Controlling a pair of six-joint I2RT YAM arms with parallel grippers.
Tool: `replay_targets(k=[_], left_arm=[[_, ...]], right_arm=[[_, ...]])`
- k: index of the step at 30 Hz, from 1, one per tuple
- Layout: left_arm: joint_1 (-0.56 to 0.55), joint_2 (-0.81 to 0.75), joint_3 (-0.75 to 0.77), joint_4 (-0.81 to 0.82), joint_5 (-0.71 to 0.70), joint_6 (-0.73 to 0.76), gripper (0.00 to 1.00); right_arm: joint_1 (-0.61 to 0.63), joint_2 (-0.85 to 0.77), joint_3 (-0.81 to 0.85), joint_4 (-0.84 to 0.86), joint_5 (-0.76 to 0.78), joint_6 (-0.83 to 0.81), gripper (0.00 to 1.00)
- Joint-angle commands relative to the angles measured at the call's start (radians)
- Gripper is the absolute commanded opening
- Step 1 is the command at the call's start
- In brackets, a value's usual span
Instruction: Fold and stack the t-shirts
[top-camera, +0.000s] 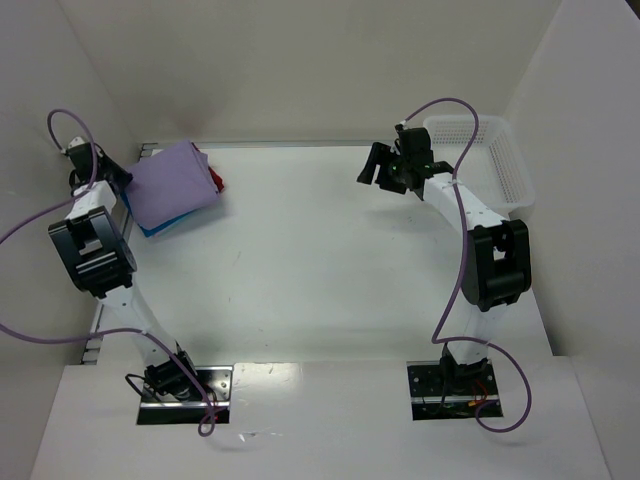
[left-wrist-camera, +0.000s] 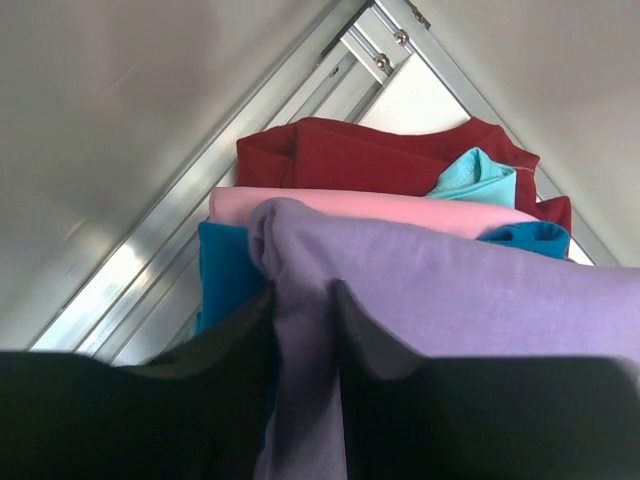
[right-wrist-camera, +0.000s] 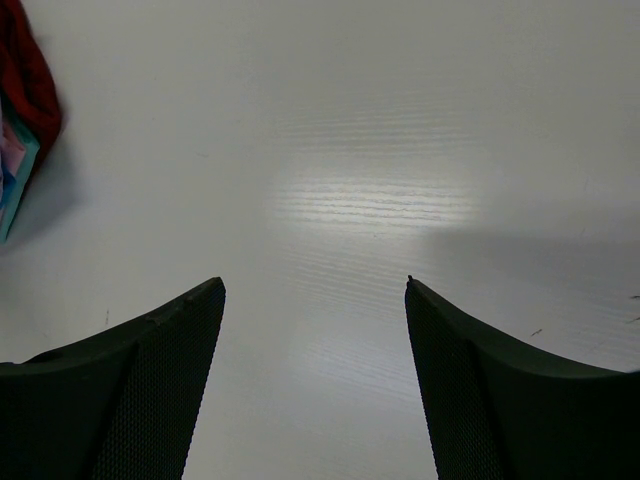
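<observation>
Left hand (left-wrist-camera: 303, 298) is pinched on a fold of the lavender t-shirt (left-wrist-camera: 460, 290), which lies atop the folded stack (left-wrist-camera: 350, 205) in the far-left corner of the table (top-camera: 330, 260), so withdrawing before it lets go could drag that shirt askew or topple the pile.

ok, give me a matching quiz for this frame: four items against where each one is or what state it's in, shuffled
Items:
1 lavender t-shirt
2 red t-shirt
3 basket
4 right gripper

Place or state:
A open above bare table
B far right corner of the table
C topmost shirt, fold pinched in the left gripper
D peeking out at the right edge, under the lavender one

Pairs: 1-C, 2-D, 3-B, 4-A
</observation>
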Motion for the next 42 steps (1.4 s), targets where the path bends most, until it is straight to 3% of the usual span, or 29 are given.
replay_targets(k=[1, 4, 16, 20, 22, 25, 27, 31, 34, 38, 42], left_arm=[[-0.010, 0.027, 0.032, 0.078, -0.038, -0.013, 0.30], [-0.033, 0.027, 0.023, 0.090, -0.109, 0.023, 0.24], [-0.119, 0.027, 0.087, -0.020, -0.431, 0.241, 0.24], [-0.119, 0.027, 0.097, -0.062, -0.488, 0.298, 0.35], [-0.128, 0.027, 0.097, -0.062, -0.529, 0.310, 0.46], [-0.128, 0.027, 0.087, -0.071, -0.578, 0.330, 0.51], [-0.128, 0.027, 0.087, -0.071, -0.600, 0.343, 0.71], [-0.128, -0.011, 0.069, -0.071, -0.628, 0.361, 0.92], [-0.128, -0.046, 0.069, -0.051, -0.629, 0.384, 0.98], [-0.146, -0.101, 0.069, -0.040, -0.530, 0.393, 0.99], [-0.224, -0.149, 0.093, -0.072, -0.528, 0.407, 0.99]], right_arm=[[0.002, -0.042, -0.004, 0.046, 0.014, 0.003, 0.78], [0.002, -0.042, -0.004, 0.046, 0.014, 0.003, 0.78], [0.002, -0.032, -0.024, 0.056, 0.014, 0.012, 0.80], [0.002, -0.020, 0.006, 0.043, 0.005, -0.009, 0.82], [0.002, 0.003, 0.032, 0.004, 0.005, -0.026, 0.82], [0.002, 0.003, 0.069, -0.009, 0.005, -0.052, 0.83], [0.002, 0.003, 0.079, -0.009, 0.005, -0.052, 0.84], [0.002, 0.003, 0.079, -0.018, -0.005, -0.061, 0.89], [0.002, -0.020, 0.065, -0.006, -0.005, -0.051, 0.90], [0.002, -0.029, 0.040, 0.014, -0.025, -0.050, 0.92], [0.002, -0.029, 0.065, 0.002, -0.048, -0.050, 0.96]])
